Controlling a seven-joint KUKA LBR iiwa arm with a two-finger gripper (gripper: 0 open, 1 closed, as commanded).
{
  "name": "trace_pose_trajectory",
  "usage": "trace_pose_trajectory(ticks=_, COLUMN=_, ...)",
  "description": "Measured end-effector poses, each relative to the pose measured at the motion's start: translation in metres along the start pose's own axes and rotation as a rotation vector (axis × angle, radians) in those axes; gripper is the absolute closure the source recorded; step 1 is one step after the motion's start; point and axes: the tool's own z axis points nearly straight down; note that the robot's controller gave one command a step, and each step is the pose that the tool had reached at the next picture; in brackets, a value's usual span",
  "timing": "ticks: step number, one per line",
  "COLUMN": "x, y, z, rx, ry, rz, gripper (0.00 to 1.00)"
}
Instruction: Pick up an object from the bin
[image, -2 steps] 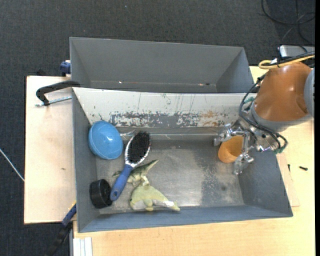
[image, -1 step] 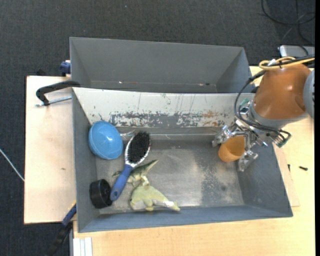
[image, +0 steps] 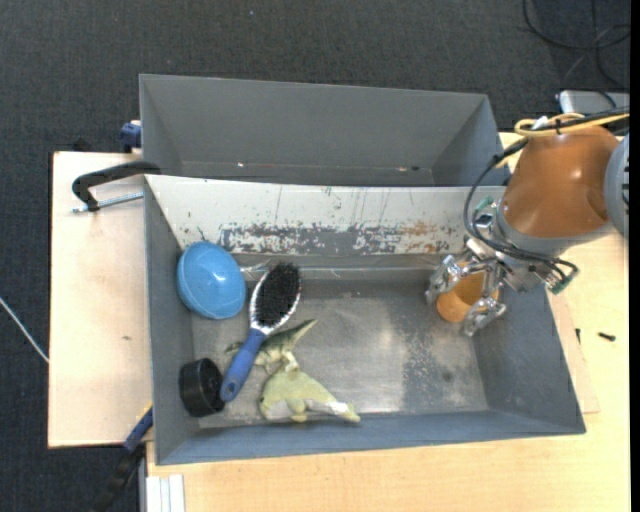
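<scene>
Grey sheet metal forms the bin (image: 520, 395), and we record the gripper (image: 465, 298) at its right end, near the rear wall, directly below the arm's orange cover (image: 560, 185). We note a small orange rounded object (image: 453, 302) between the two metal fingers (image: 488, 310). The fingers stand narrowly apart and are closed against its sides, one toward the rear left and one toward the front right. We cannot tell whether the object rests on the bin floor or hangs just clear of it. All other contents lie at the left end, well apart from the gripper. A blue domed item (image: 211, 280) sits toward the left rear of the floor. Just beside it on the right lies a hairbrush (image: 266, 318) with black bristles and a blue handle, set diagonally with the handle pointing to the front left. A black round piece (image: 200, 387) occupies the front left corner, at the end of that handle; we cannot tell whether the two touch. A pale green toy figure (image: 296, 392), seemingly a dinosaur, lies along the front wall, just right of the handle. We find scuffed bare metal on the floor between this group and the gripper.
</scene>
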Motion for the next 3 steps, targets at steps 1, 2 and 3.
trace_pose_trajectory(ticks=1, x=-0.006, y=0.01, z=-0.102, rx=0.017, ry=0.0, rz=-0.025, gripper=1.0)
trace_pose_trajectory(ticks=2, x=-0.004, y=0.011, z=-0.097, rx=0.01, ry=0.006, rz=-0.024, gripper=0.0)
trace_pose_trajectory(ticks=3, x=-0.012, y=-0.002, z=0.014, rx=0.0, ry=0.013, rz=-0.121, gripper=0.0)
